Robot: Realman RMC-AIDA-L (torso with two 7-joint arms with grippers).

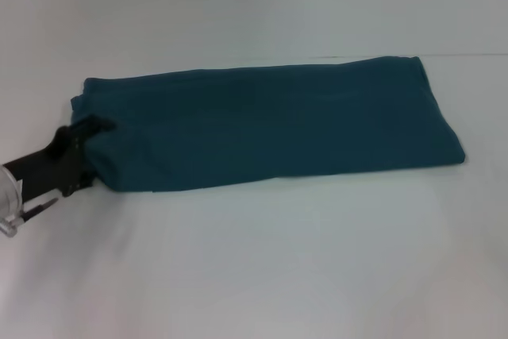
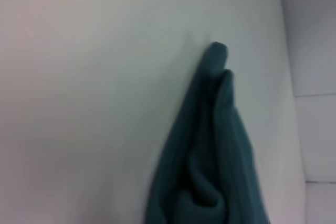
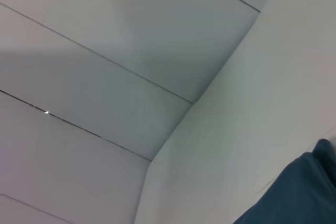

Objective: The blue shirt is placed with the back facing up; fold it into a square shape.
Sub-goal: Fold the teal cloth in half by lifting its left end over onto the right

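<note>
The blue shirt [image 1: 270,125] lies folded into a long band on the white surface [image 1: 254,267]. The left hand [image 1: 86,152] is open at its near end.

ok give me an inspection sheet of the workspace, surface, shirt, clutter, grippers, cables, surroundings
Surface: plain white table.
Job's things: the blue shirt lies folded into a long strip across the table, not yet a square.
Clutter: nothing seen.
Grippers: the left gripper is at the strip's left end, low on the table, open at the fabric. Right gripper not in the head view.
Cables: nothing seen.
Surroundings: pale panelled wall in the right wrist view.
</note>
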